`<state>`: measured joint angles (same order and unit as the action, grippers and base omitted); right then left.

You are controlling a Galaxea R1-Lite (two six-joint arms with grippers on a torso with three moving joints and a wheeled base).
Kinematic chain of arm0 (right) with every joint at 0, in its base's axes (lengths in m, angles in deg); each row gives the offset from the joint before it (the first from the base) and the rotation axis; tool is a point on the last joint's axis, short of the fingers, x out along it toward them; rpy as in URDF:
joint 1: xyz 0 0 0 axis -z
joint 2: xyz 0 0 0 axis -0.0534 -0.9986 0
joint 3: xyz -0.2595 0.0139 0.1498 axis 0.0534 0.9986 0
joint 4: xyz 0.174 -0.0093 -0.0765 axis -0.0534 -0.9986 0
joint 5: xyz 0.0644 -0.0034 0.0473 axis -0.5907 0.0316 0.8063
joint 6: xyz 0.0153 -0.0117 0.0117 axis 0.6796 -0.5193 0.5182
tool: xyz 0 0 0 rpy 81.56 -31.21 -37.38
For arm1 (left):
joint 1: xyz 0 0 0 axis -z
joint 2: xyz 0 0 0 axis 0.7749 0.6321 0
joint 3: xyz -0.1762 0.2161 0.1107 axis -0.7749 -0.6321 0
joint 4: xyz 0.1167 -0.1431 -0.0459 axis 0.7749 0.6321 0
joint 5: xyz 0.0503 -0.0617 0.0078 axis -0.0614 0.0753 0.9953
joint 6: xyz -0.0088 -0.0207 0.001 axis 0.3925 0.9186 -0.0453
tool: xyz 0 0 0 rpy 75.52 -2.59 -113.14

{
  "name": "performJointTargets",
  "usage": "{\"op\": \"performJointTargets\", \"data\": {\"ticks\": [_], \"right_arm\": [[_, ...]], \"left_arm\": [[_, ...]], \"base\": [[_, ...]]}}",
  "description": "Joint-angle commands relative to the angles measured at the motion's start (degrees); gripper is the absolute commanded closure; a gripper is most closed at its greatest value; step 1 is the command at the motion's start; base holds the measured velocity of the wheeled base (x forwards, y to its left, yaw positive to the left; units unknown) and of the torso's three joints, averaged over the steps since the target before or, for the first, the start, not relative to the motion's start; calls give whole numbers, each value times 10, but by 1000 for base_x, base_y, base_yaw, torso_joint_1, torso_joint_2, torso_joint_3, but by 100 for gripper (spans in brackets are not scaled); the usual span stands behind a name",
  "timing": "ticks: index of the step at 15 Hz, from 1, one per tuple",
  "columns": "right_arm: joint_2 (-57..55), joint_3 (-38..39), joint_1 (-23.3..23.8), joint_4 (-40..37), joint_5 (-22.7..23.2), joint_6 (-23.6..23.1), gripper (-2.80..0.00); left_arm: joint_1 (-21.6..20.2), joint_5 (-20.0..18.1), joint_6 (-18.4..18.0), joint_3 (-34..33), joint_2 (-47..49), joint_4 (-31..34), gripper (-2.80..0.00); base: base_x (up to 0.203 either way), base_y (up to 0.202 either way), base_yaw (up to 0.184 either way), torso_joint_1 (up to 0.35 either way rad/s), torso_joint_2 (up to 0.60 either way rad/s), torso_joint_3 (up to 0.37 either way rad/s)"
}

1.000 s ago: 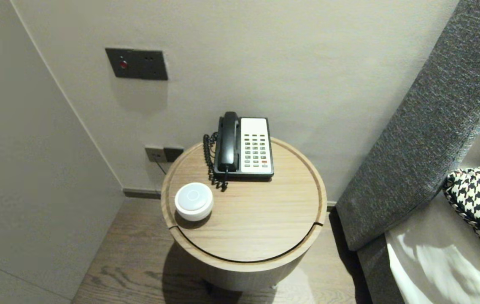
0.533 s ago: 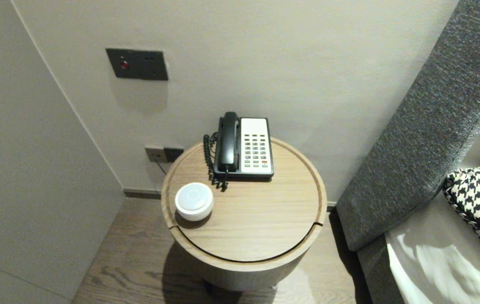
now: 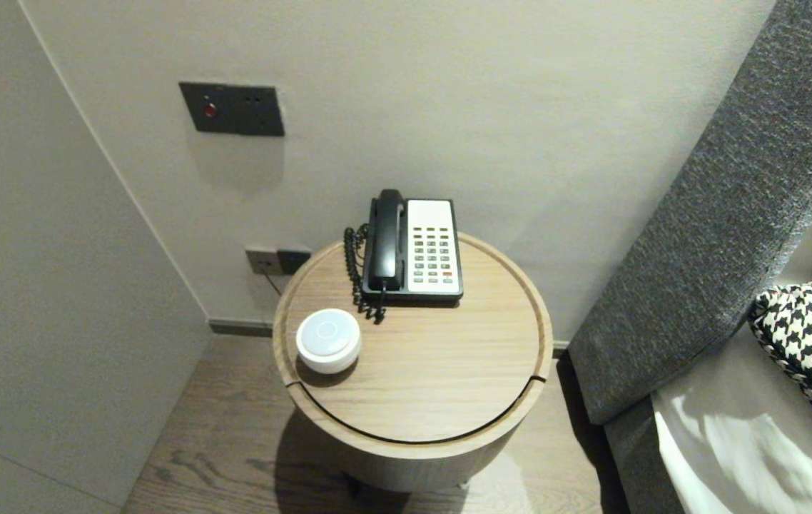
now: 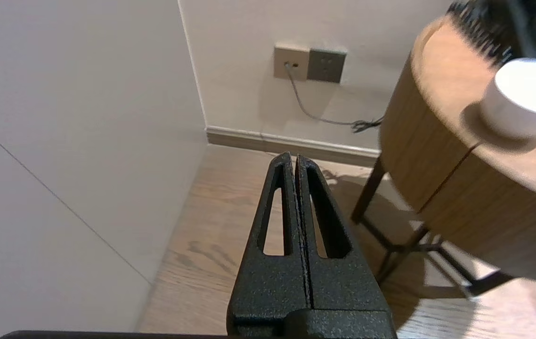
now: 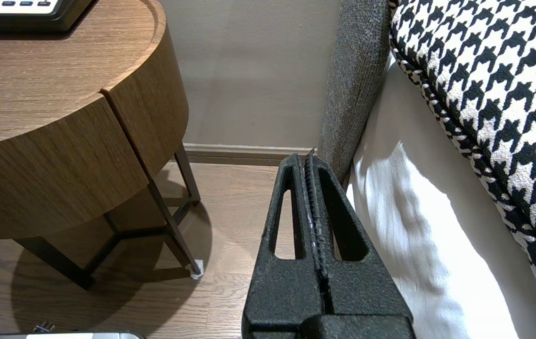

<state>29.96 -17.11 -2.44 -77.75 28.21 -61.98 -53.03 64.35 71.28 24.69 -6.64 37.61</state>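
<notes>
Two things sit on the round wooden surface (image 3: 449, 371) in the head view: a white puck (image 3: 328, 340) near its front left rim and a telephone (image 3: 413, 246) at the back by the wall. Neither arm shows there.

From the left wrist, the left gripper (image 4: 295, 159) hangs low over the floor (image 4: 211, 226) beside the surface, fingers clenched on nothing. The white puck (image 4: 524, 96) sits higher than the fingertips, off toward the robot's right, well apart.

From the right wrist, the right gripper (image 5: 309, 161), fingers likewise clenched and empty, hangs between the surface and the bed (image 5: 414, 226). No puck shows here, so the left gripper is nearer.
</notes>
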Motion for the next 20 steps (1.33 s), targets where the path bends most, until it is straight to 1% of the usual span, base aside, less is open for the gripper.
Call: {"op": "performJointTargets", "data": {"ticks": [1, 2, 4, 6, 7, 9, 12, 15, 18, 20], "right_arm": [[0, 23, 0, 0, 0, 0, 0], [0, 23, 0, 0, 0, 0, 0], [-1, 23, 0, 0, 0, 0, 0], [0, 23, 0, 0, 0, 0, 0], [0, 23, 0, 0, 0, 0, 0], [0, 23, 0, 1, 0, 0, 0], [0, 23, 0, 0, 0, 0, 0], [0, 23, 0, 0, 0, 1, 0], [0, 23, 0, 0, 0, 0, 0], [0, 23, 0, 0, 0, 0, 0]], "left_arm": [[-3, -2, -9, -78, -6, -71, 0], [-3, -4, -12, -90, -19, -84, 0], [7, -7, -15, -90, -75, -77, 0], [12, -4, -24, -90, -147, -32, 0], [14, -4, -32, -90, -155, -12, 0], [16, -13, -40, -90, -151, 69, 0], [16, -26, -68, -90, -149, 63, 0], [16, -26, -69, -90, -150, 63, 0], [16, -25, -50, -90, -151, 61, 0], [17, -25, -50, -90, -151, 61, 0]], "base": [[0, 0, 0, 0, 0, 0], [0, 0, 0, 0, 0, 0], [0, 0, 0, 0, 0, 0], [0, 0, 0, 0, 0, 0], [0, 0, 0, 0, 0, 0], [0, 0, 0, 0, 0, 0], [0, 0, 0, 0, 0, 0], [0, 0, 0, 0, 0, 0], [0, 0, 0, 0, 0, 0], [0, 0, 0, 0, 0, 0]]}}
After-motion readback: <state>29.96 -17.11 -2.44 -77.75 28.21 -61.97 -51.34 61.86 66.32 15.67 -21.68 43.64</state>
